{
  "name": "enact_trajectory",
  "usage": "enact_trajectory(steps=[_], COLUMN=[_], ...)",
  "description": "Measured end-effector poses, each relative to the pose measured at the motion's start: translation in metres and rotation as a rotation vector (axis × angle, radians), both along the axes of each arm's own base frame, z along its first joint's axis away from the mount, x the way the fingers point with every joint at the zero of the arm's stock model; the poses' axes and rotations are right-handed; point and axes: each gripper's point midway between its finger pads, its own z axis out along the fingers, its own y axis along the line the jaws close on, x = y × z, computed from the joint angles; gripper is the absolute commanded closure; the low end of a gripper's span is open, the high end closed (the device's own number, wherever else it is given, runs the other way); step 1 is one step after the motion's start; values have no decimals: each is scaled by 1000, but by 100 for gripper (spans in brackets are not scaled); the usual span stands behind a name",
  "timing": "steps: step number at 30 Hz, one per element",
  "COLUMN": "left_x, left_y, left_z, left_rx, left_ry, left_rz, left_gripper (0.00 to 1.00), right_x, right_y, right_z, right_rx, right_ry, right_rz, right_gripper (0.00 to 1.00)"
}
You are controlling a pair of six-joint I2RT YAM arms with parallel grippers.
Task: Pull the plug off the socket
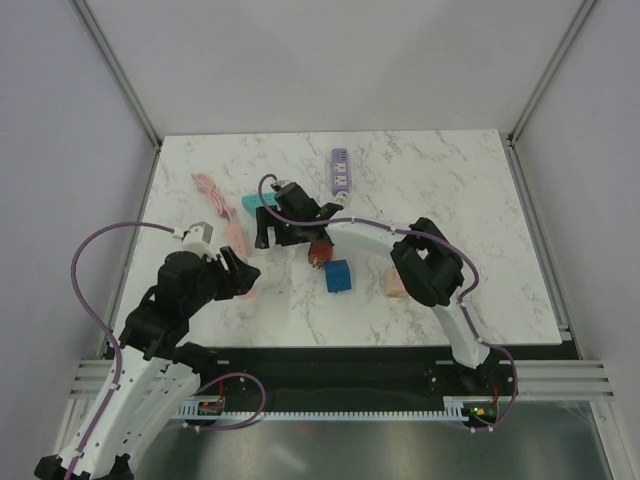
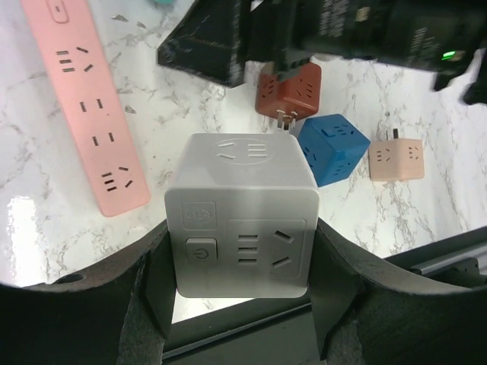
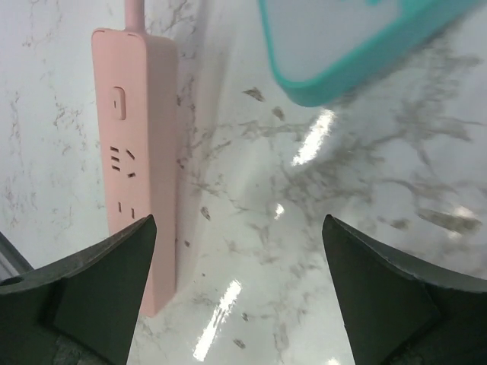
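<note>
Left jaws are clamped on a white cube adapter (image 2: 240, 220), one finger on each flat side. Right jaws gape wide with nothing between them, over a pink strip (image 3: 133, 152) and a teal strip (image 3: 342, 46).

Out to the plug (image 1: 395, 287): it sits loose on the desk (image 1: 480, 200) around 4 o'clock, a blue cube (image 1: 338, 275) at its 9 o'clock. It's well apart from the socket (image 1: 341, 170), which lies up near 12 o'clock with its long axis running roughly 12 to 6. So the plug looks already off.

It's a small, hard, squarish block, likely light and smooth. Best pinched on two opposite flat faces. Which way its pins point, I can't tell.
</note>
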Motion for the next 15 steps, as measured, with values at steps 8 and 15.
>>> enact_trajectory(steps=[8, 15], left_x=[4, -8], left_y=[-38, -61], left_z=[-26, -62], left_rx=[-52, -85], left_ry=[138, 234], left_rz=[-157, -231], left_gripper=[98, 98], right_x=[1, -16], right_y=[-82, -145], right_z=[75, 78], right_rx=[-16, -60], right_ry=[-112, -131], right_rz=[-129, -218], right_gripper=[2, 2])
